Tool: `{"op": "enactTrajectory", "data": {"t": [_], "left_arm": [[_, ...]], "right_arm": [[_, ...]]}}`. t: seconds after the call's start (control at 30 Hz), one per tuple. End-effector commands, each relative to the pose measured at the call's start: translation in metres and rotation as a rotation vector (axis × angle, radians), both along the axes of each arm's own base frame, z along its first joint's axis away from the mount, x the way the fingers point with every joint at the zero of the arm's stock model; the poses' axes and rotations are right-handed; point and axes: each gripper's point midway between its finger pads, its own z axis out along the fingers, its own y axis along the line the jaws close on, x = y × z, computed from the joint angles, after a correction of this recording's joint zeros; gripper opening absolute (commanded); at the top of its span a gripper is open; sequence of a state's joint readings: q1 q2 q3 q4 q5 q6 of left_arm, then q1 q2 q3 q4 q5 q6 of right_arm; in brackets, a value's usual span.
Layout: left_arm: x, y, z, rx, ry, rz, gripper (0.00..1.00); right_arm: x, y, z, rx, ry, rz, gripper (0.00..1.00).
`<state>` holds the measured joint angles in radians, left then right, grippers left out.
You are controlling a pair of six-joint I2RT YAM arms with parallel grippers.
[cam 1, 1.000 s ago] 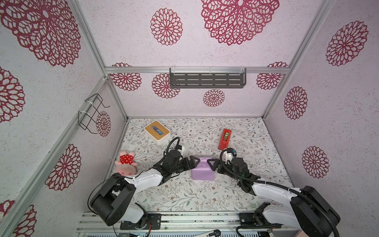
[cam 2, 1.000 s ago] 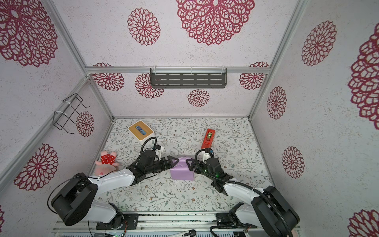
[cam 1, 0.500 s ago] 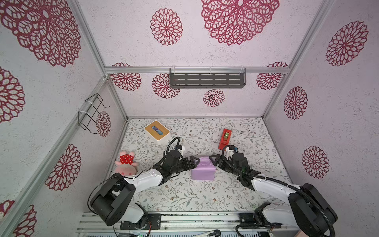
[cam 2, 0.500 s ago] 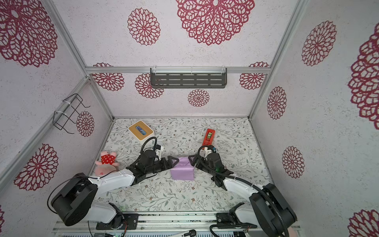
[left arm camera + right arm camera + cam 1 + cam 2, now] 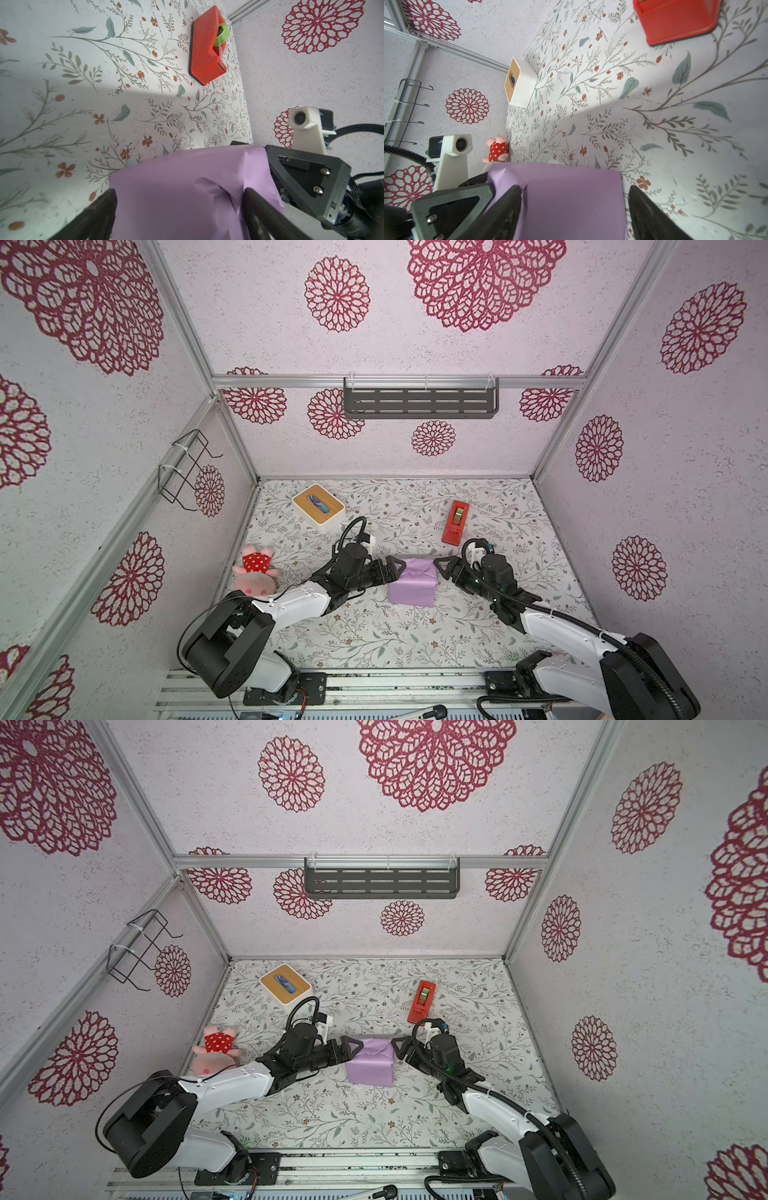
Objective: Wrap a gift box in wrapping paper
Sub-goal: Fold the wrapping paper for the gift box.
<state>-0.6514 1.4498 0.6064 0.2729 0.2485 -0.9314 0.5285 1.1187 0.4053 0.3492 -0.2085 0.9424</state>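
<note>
The wrapping paper (image 5: pixel 412 587) (image 5: pixel 370 1067) shows its lilac face, folded round a box shape mid-table; the gift box itself is hidden inside it. My left gripper (image 5: pixel 397 570) (image 5: pixel 353 1048) sits at the parcel's left end, open wide. In the left wrist view one finger (image 5: pixel 255 199) lies on a creased fold of paper (image 5: pixel 176 187), the other at its edge. My right gripper (image 5: pixel 442 568) (image 5: pixel 399 1046) is at the right end, open. In the right wrist view one finger (image 5: pixel 510 199) rests on the paper (image 5: pixel 566 197) and the other stands just off its edge.
A red tape dispenser (image 5: pixel 456 522) lies behind the right gripper. A white box with a wooden top (image 5: pixel 318 504) stands at the back left. A pink plush toy (image 5: pixel 255 572) sits by the left wall. A shelf (image 5: pixel 419 398) and a wire rack (image 5: pixel 187 468) hang on the walls.
My right gripper has shifted a little to the right at the parcel's right end, and its jaws have narrowed slightly. The left arm and the parcel have stayed put.
</note>
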Motion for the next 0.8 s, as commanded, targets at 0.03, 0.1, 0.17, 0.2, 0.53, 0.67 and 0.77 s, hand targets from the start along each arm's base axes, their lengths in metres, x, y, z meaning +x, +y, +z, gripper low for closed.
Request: {"op": "enactTrajectory", "data": {"t": [0.03, 0.1, 0.17, 0.2, 0.53, 0.67, 0.77], "left_arm": [[-0.019, 0.015, -0.037, 0.127, 0.101, -0.006, 0.96], [-0.018, 0.014, -0.035, 0.125, 0.095, -0.008, 0.96], [-0.019, 0.013, -0.035, 0.127, 0.096, -0.011, 0.96], [-0.018, 0.012, -0.034, 0.126, 0.095, -0.011, 0.96], [-0.015, 0.01, -0.027, 0.127, 0.079, -0.013, 0.97], [-0.01, 0.005, -0.007, 0.077, 0.031, -0.014, 1.0], [-0.004, -0.003, 0.017, -0.005, -0.02, -0.013, 0.99]], "right_arm": [[0.002, 0.021, 0.033, -0.007, -0.102, 0.052, 0.89], [0.0, 0.028, 0.029, 0.003, -0.096, 0.069, 0.9], [-0.002, 0.032, 0.025, 0.003, -0.09, 0.081, 0.9], [-0.003, 0.033, 0.022, 0.0, -0.087, 0.085, 0.91], [-0.032, 0.045, -0.017, -0.04, 0.012, 0.144, 0.92], [-0.041, 0.038, -0.034, -0.066, 0.037, 0.137, 0.92], [-0.045, 0.034, -0.045, -0.079, 0.044, 0.131, 0.92]]}}
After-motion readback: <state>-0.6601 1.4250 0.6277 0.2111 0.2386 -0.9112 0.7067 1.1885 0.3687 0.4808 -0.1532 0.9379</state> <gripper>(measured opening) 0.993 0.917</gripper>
